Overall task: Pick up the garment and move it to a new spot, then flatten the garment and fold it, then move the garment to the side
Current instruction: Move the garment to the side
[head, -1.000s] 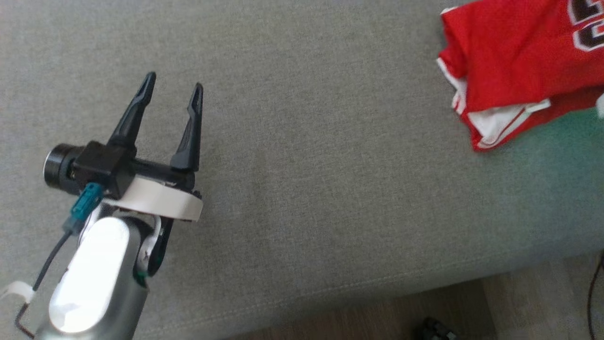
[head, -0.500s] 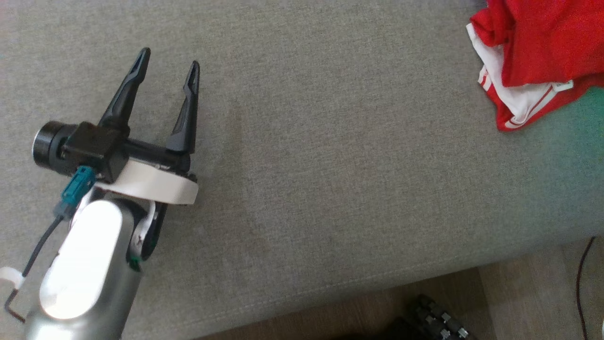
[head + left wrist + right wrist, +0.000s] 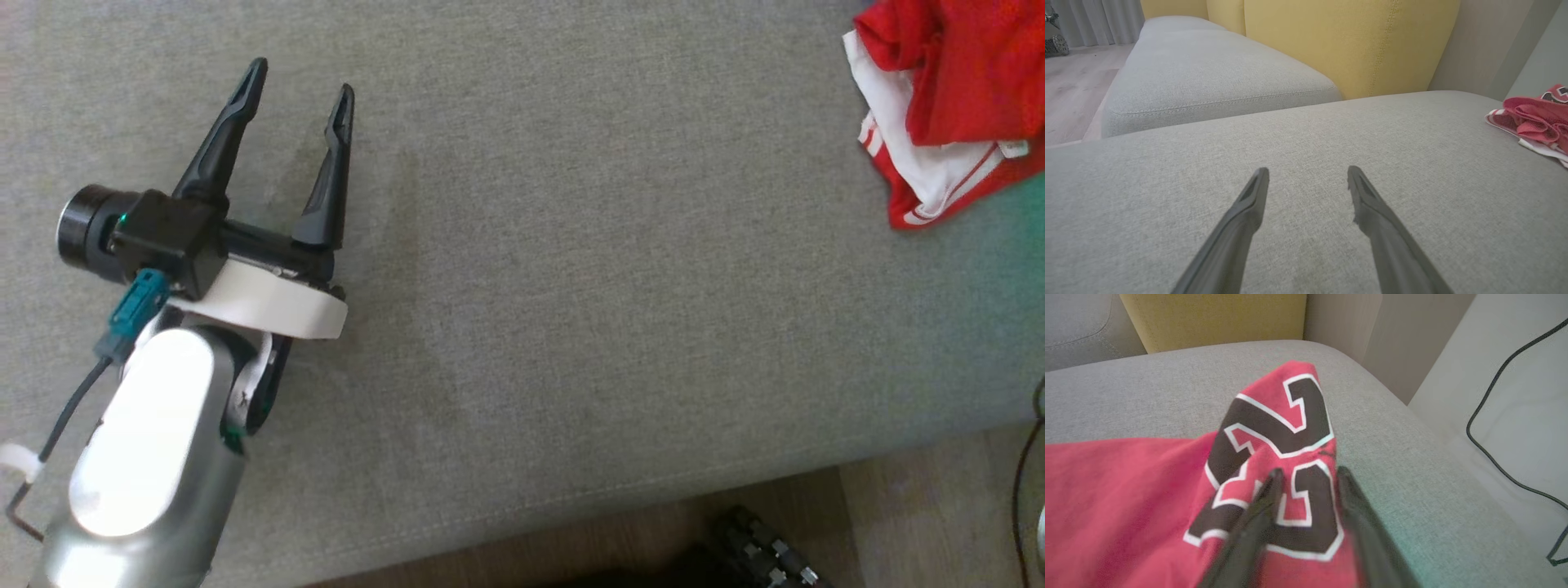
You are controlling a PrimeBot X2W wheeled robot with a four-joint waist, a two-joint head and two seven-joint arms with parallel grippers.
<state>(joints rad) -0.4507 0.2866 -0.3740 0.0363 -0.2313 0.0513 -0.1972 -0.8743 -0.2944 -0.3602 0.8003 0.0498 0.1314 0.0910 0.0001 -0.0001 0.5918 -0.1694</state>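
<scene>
Left side: the left gripper [image 3: 302, 83] hangs over the grey sofa seat [image 3: 571, 286], fingers spread wide with nothing between them. In the left wrist view, the same gripper [image 3: 1307, 170] shows only bare seat fabric [image 3: 1306, 134] in the gap. Whether the fingertips touch the cushion cannot be told. Beyond it in that view are a second grey cushion [image 3: 1208, 77], a yellow backrest [image 3: 1347, 41] and wood floor [image 3: 1069, 90] at the far left.

Centre: in the head view, the seat's front edge runs along the bottom, with wood floor [image 3: 922, 523] below it and a dark object [image 3: 759, 555] partly in frame.

Right side: the garment [image 3: 955, 90], red with white trim, lies bunched on the seat at the upper right and is cut off by the frame edge. It is well apart from the left gripper. In the left wrist view, the garment [image 3: 1531, 116] is at the far right. In the right wrist view, the garment [image 3: 1126, 498] rises in a peak bearing a black number outlined in white. The right gripper [image 3: 1308, 473] is at that number with cloth between its blurred fingers; whether they clamp it cannot be told. A dark cable [image 3: 1494, 416] hangs against the pale wall further right.
</scene>
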